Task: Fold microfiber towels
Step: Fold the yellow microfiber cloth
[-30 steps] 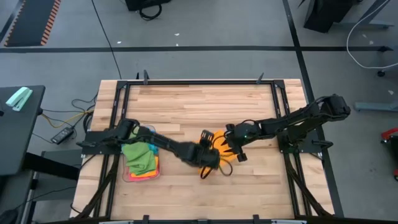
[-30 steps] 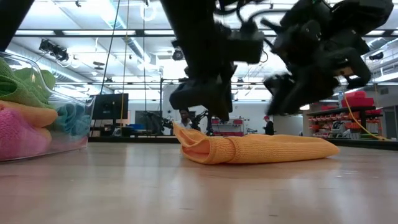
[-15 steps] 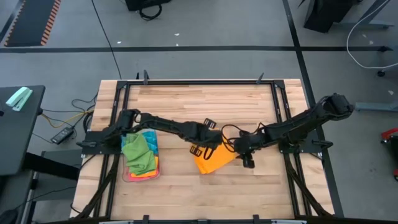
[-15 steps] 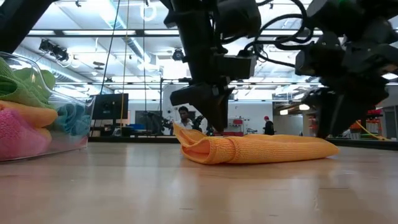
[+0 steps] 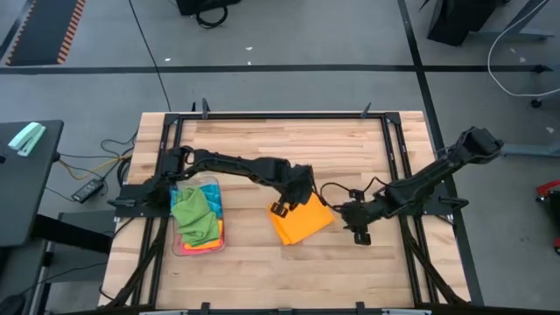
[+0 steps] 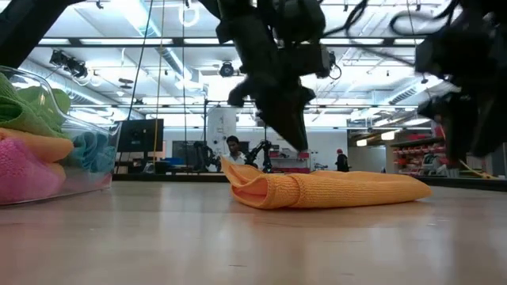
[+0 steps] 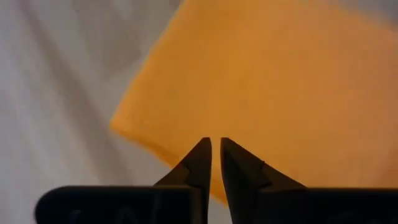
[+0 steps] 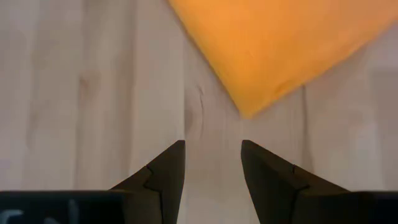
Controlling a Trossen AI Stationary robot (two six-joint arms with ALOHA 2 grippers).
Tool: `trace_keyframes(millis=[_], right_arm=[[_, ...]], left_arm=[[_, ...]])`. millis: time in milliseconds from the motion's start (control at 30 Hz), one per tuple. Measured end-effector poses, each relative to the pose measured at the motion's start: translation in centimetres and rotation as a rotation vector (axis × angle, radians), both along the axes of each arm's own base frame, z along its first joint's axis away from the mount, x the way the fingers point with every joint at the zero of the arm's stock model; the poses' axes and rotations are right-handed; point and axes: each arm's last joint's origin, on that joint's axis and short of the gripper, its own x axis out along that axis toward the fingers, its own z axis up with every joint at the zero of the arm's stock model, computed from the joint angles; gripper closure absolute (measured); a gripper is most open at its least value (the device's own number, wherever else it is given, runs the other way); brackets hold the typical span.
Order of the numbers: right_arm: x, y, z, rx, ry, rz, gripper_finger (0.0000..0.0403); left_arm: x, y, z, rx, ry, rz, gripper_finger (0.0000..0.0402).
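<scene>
**benchwatcher:** So it's a light wooden butcher-block tabletop (image 5: 280, 144) in a big workshop with a grey floor all round. Going left to right: a clear plastic tray (image 5: 198, 248) near the left edge holds a pile of small microfiber towels (image 5: 196, 215), green on top, with pink, orange and blue showing underneath in the low view. They look bunched, not squared, so I'd guess those are still to do, though I can't tell for sure.

**foldfan22:** And the one out on the table?

**benchwatcher:** A flat orange microfiber towel (image 5: 301, 221) lies mid-table, doubled over with a rolled fold edge showing at table level. Looks like at least one fold is in; maybe another is needed.

**foldfan22:** Grippers?

**benchwatcher:** The left gripper (image 5: 280, 208) hovers over the towel's left side, fingers nearly pressed together, pinching nothing. The right gripper (image 5: 360, 234) sits just off the towel's right corner, fingers spread, empty.
</scene>
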Motion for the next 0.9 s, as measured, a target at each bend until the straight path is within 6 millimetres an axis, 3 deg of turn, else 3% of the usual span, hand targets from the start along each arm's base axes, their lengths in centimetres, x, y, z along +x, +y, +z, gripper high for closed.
trace_keyframes(millis=[233, 500, 633, 767, 900], right_arm=[[-2.0, 1.8, 2.2, -0.174, -0.237, -0.002, 0.0238], [-3.0, 3.4, 2.7, -0.227, -0.365, -0.024, 0.0238], [-3.3, 4.0, 2.9, -0.229, -0.401, -0.023, 0.0238], [-3.5, 4.6, 2.8, -0.206, -0.456, -0.004, 0.0238], [-3.2, 4.9, 2.2, -0.146, -0.575, 0.052, 0.0238]], left_arm=[[1.4, 2.0, 1.1, -0.261, -0.186, 0.066, 0.0359], [2.4, 2.4, -0.1, -0.303, -0.237, 0.121, 0.0239], [2.6, 3.6, -1.1, -0.312, -0.22, 0.164, 0.0182], [2.5, 5.1, -1.8, -0.339, -0.211, 0.178, 0.0155], [2.5, 6.5, -2.0, -0.392, -0.226, 0.166, 0.0153]])
